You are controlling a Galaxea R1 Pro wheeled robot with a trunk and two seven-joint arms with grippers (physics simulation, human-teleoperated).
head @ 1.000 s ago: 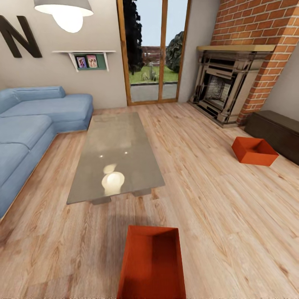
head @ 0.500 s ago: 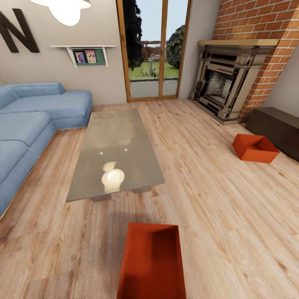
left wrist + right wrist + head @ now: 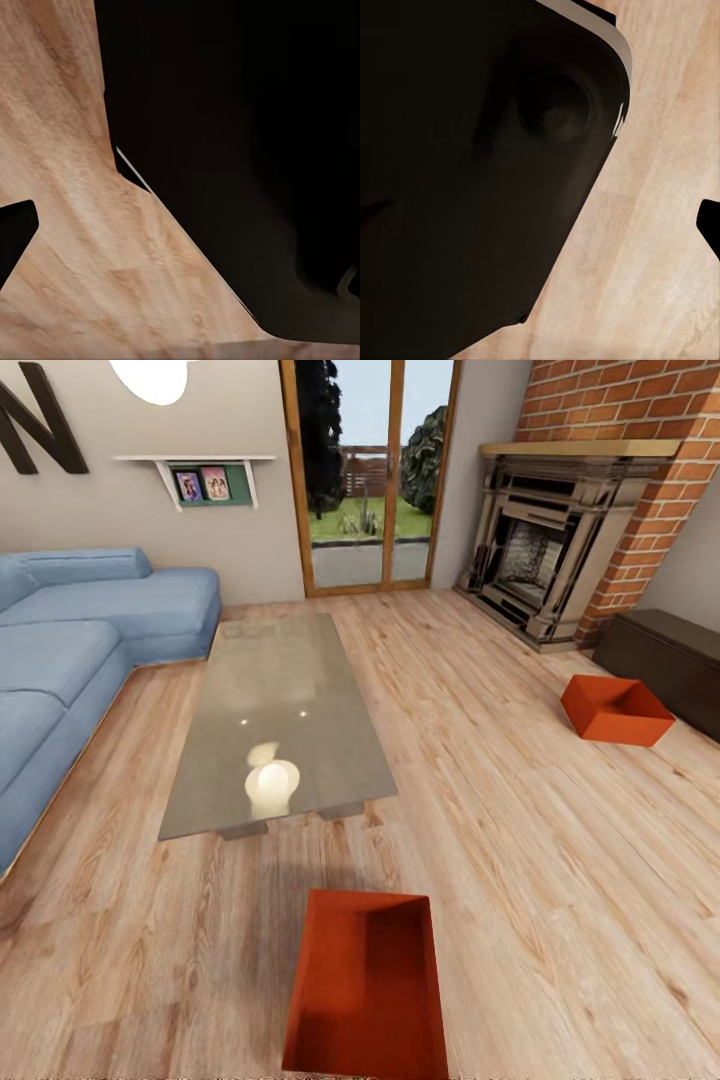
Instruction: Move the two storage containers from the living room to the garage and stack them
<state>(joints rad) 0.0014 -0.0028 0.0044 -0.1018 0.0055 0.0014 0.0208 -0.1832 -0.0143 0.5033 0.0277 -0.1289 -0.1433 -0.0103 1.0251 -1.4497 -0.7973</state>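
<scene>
The nearer storage container [image 3: 366, 985] lies on the wood floor [image 3: 520, 840] dead ahead and just below me, long axis pointing away toward the glass coffee table [image 3: 275, 720] — neither arm looks favoured, the other container [image 3: 614, 710] sits well off right by the dark bench [image 3: 670, 660], and I cannot tell whether my pincers are open or closed.

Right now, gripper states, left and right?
Left gripper: cannot be told; the left wrist view is mostly dark robot body over wood floor.
Right gripper: cannot be told, same in its wrist view.

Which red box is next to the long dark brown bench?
The far storage container, off to the right by the dark bench near the fireplace. The other storage container lies just this side of the glass coffee table.
</scene>
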